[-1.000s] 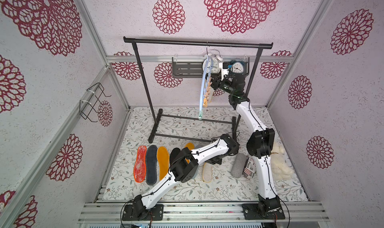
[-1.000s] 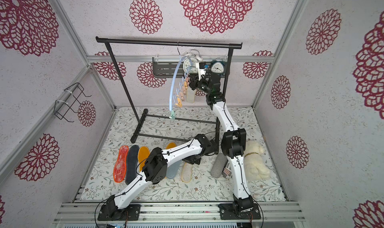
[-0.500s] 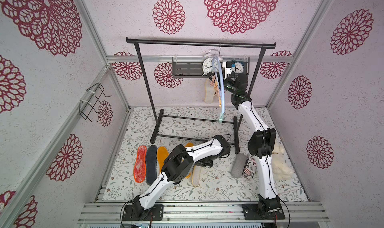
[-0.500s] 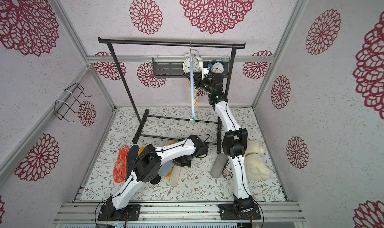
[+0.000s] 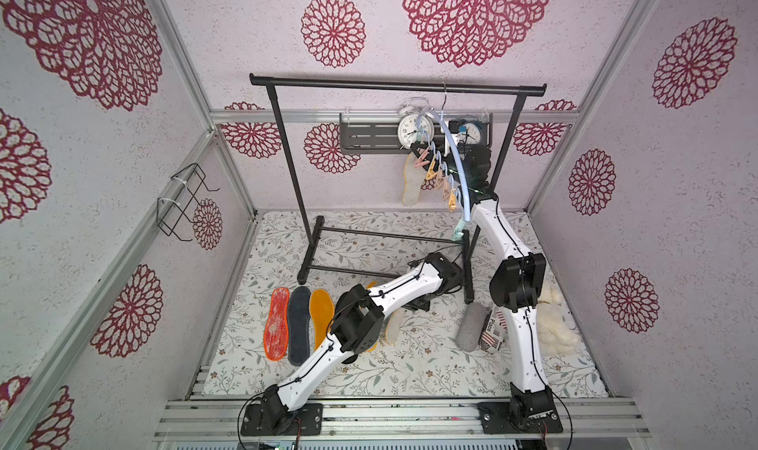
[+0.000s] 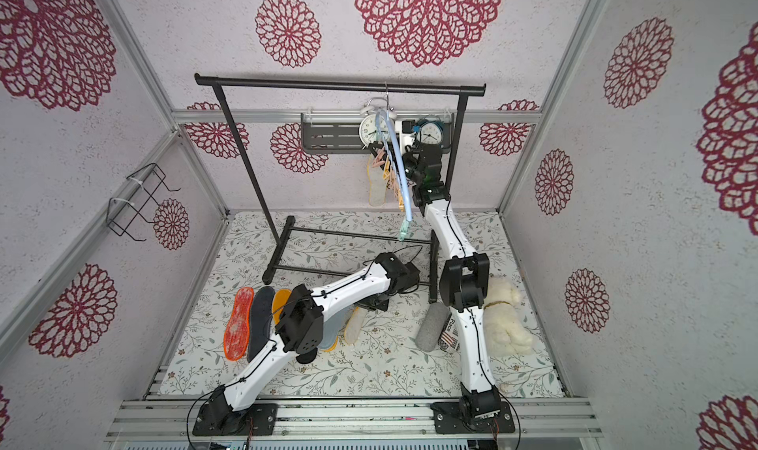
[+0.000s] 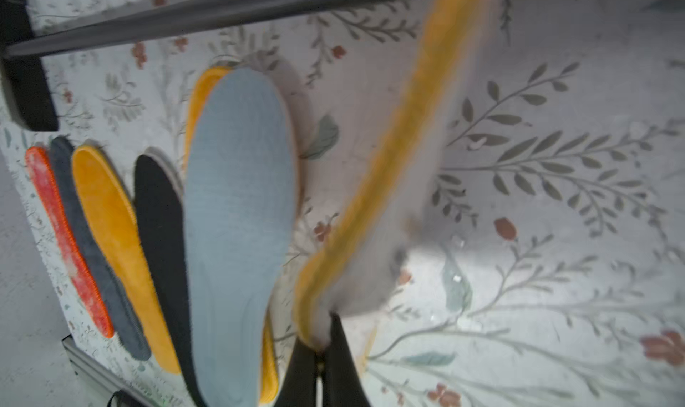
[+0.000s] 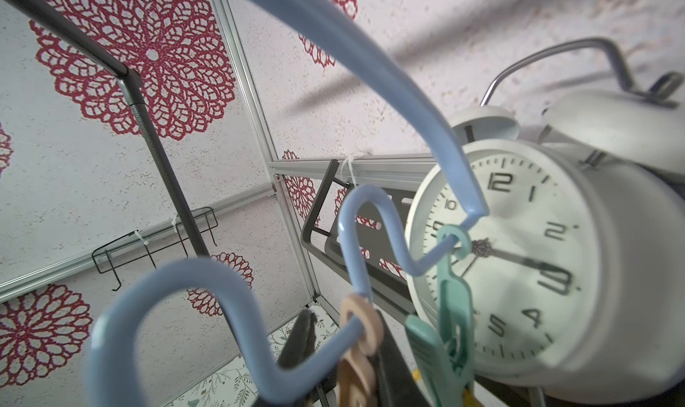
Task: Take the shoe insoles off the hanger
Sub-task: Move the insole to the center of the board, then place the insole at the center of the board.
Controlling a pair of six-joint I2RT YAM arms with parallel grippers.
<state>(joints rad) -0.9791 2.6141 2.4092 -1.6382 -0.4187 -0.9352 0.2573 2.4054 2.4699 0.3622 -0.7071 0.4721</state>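
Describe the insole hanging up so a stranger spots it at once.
Find the black garment rack at the back; a pale blue arched hanger hooks over its bar. Clipped under it hangs a pale beige insole with a yellow rim. It alone dangles from a clothespin; the other insoles are down by the floral mat.

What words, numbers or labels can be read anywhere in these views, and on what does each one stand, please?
"Place" on the striped packet; the letters before it are unclear.
"12", "1", "2", "3", "4", "5", "10" on the dial of the white alarm clock; its other numerals are hidden or blurred.
The blue-rimmed clock has numerals too small to read.
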